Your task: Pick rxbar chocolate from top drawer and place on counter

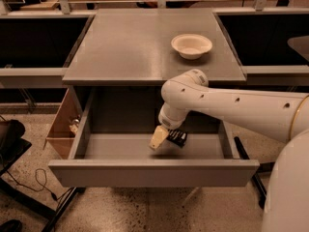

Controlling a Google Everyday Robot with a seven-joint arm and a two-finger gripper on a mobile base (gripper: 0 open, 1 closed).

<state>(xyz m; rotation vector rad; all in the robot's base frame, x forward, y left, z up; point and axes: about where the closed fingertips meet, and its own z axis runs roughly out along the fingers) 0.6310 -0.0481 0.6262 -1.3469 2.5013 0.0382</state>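
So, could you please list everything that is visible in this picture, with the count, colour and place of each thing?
counter: one, matte grey, top of the cabinet, centre.
bowl: one, white, on the counter, towards its right side.
top drawer: one, grey, pulled open under the counter.
rxbar chocolate: one, black, on the drawer floor, right of centre.
wooden side box: one, brown, against the drawer's left side.
side benches: two, black-topped, left and right of the counter.
arm: one, white, reaching from the right into the drawer.
end effector: one, beige, low inside the drawer, just left of the rxbar chocolate.
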